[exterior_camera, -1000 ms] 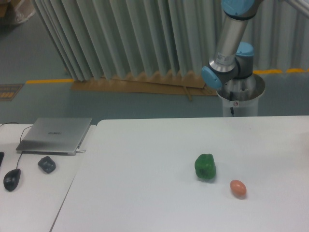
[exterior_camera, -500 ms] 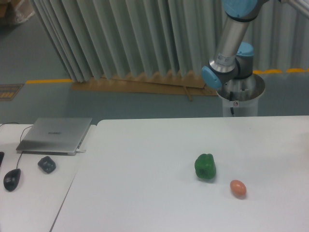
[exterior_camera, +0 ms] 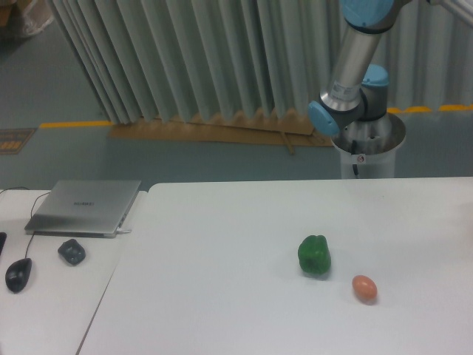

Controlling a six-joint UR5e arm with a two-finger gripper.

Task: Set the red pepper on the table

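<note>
White and flat-topped, the table (exterior_camera: 222,296) was seen filling the lower part of the view, and a green bell pepper (exterior_camera: 314,255) was set upright on it, right of its middle. A small orange-brown egg-shaped thing (exterior_camera: 364,288) was laid just beside the green pepper, to its lower right and apart from it. The red pepper could not be found anywhere in the view. Behind the green pepper, beyond the table's far edge, the robot arm (exterior_camera: 355,66) was mounted on a silver pedestal (exterior_camera: 369,148), its grey tube rising out of the top of the picture. The gripper was carried out of view, so its opening could not be told. Far left of the green pepper, a closed silver laptop (exterior_camera: 85,207), a dark mouse (exterior_camera: 18,274) and a small dark lump (exterior_camera: 72,251) were placed on a smaller white desk (exterior_camera: 52,310).
</note>
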